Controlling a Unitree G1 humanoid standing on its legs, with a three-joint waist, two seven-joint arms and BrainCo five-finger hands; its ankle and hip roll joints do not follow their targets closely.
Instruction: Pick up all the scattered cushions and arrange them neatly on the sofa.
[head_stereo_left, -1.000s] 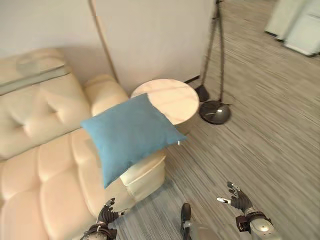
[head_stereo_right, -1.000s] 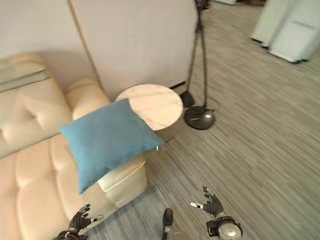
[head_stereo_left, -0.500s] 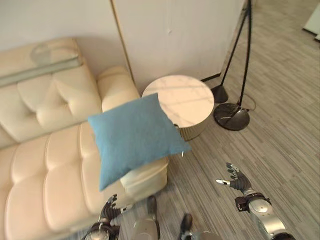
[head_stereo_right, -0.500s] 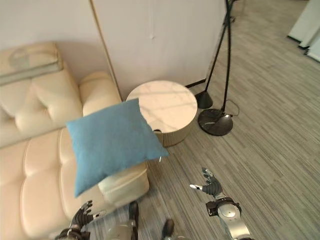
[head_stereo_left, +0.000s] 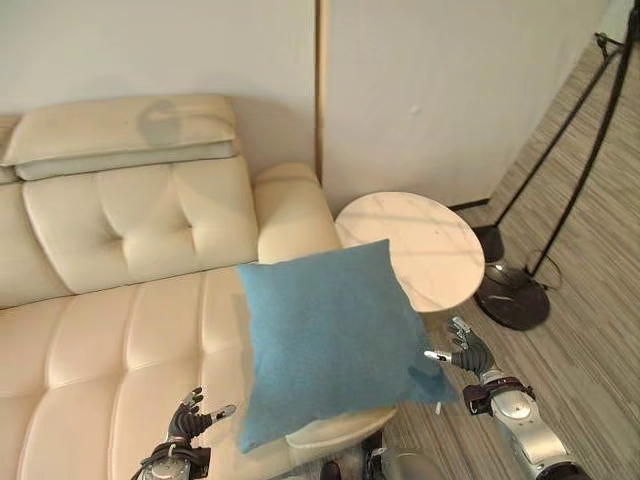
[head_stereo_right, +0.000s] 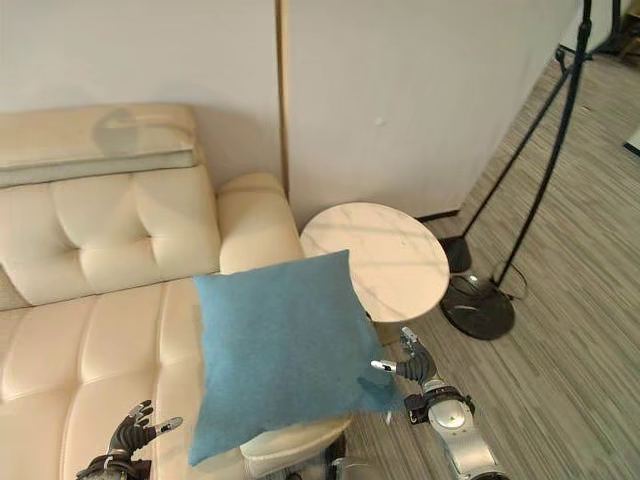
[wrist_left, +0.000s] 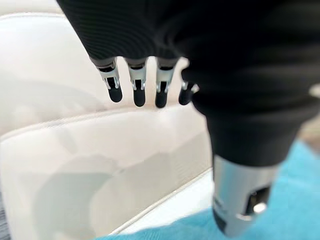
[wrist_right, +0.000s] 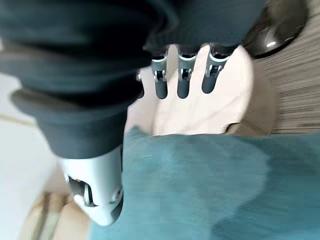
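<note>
A blue square cushion (head_stereo_left: 330, 340) lies tilted over the right end of the cream sofa (head_stereo_left: 120, 330), covering part of the seat and the low armrest. Its blue cloth (wrist_right: 200, 190) also shows close by in the right wrist view. My right hand (head_stereo_left: 468, 352) hovers open just beside the cushion's right edge, fingers straight, over the floor in front of the round table. My left hand (head_stereo_left: 188, 420) is open low over the front of the sofa seat, left of the cushion's lower corner; its straight fingers (wrist_left: 137, 90) point at the cream upholstery.
A round pale marble-topped side table (head_stereo_left: 415, 245) stands right of the sofa arm. A black floor lamp base (head_stereo_left: 512, 300) with slanting poles sits on the striped grey floor further right. A white wall and panel rise behind.
The camera swung left and up, so more sofa shows. The cushion now sits lower in view, nearer both hands; the right hand is close to its edge.
</note>
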